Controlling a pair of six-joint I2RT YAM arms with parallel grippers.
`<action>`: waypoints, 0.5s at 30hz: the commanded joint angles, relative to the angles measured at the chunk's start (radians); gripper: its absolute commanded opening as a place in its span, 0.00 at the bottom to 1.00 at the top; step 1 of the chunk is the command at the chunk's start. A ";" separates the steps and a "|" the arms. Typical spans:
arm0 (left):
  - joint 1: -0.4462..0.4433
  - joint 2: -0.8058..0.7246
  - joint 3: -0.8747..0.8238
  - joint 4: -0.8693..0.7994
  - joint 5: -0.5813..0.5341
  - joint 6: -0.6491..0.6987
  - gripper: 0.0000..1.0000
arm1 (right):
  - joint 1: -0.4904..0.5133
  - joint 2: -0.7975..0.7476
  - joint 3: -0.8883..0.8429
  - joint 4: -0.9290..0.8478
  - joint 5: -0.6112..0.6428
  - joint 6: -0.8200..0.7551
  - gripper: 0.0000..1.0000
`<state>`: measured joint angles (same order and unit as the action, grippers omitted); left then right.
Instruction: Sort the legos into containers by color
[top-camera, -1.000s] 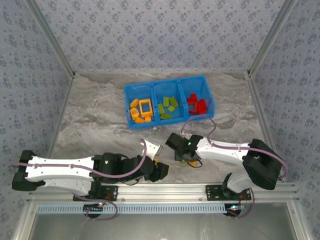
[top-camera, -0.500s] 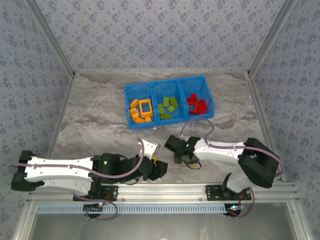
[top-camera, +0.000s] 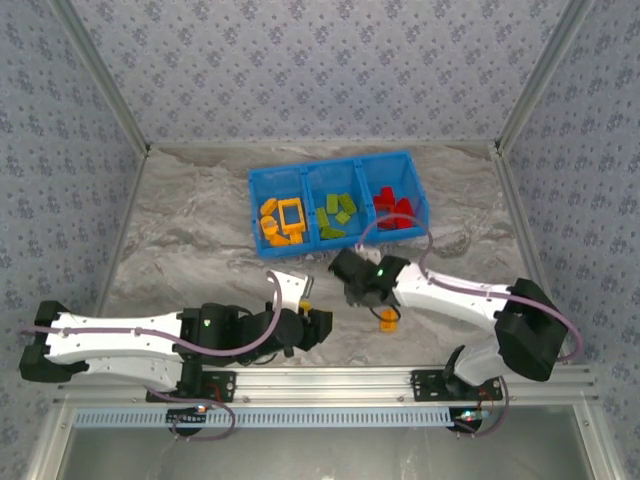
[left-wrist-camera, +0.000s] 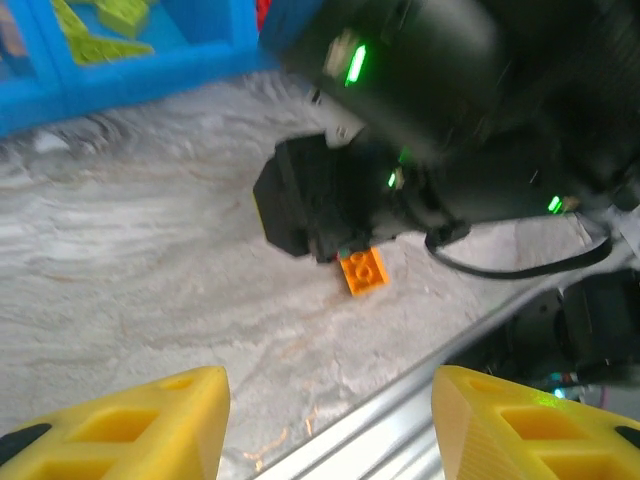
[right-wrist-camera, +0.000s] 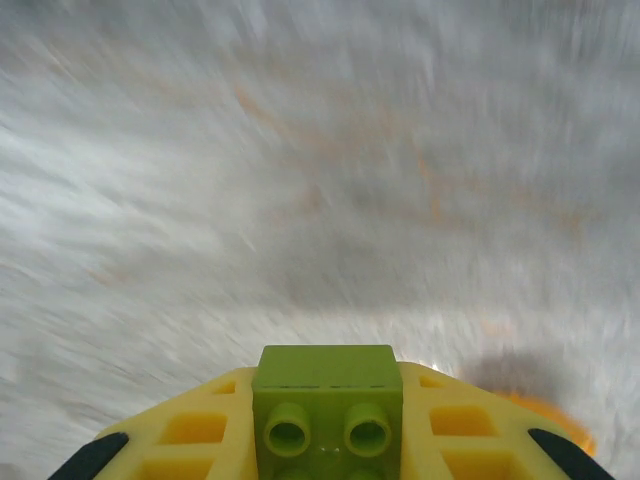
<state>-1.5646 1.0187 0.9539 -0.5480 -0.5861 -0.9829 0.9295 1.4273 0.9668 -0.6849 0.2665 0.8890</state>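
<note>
Lime green first: found one lime green brick pinched between the yellow fingers of the right hand, studs toward the wrist camera, over a motion-blurred surface. Compared with a second ago: placed that hand then low over a spot nearer the front rail, now raised and swung toward the blue bin, though short of it yet. Spotted an orange brick now plainly exposed on the surface just beside the right arm, on its near side, lying alone and touching nothing; confirmed from the left wrist, just below the dark body of that arm. Logged the left hand spread and empty, well above the surface by the front rail, shifted only slightly from its earlier place. Counted orange pieces in the bin's left compartment, green in the middle compartment, red in the right. Judged the pick as done and the carry as begun: should end over the middle compartment, then release. Reckoned the orange brick the last loose piece in view, so nearly finished. Flagged one risk: a narrow grip on a small brick during a fast swing.
</note>
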 joint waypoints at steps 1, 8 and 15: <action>-0.005 -0.026 0.052 -0.049 -0.186 -0.023 0.55 | -0.106 0.012 0.141 0.010 0.037 -0.186 0.26; 0.003 0.022 0.122 -0.137 -0.348 -0.083 0.54 | -0.242 0.293 0.483 0.032 -0.006 -0.379 0.26; 0.003 0.035 0.114 -0.149 -0.335 -0.121 0.54 | -0.294 0.564 0.679 -0.005 0.007 -0.405 0.26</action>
<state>-1.5642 1.0531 1.0542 -0.6647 -0.8841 -1.0721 0.6483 1.9270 1.5917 -0.6312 0.2588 0.5282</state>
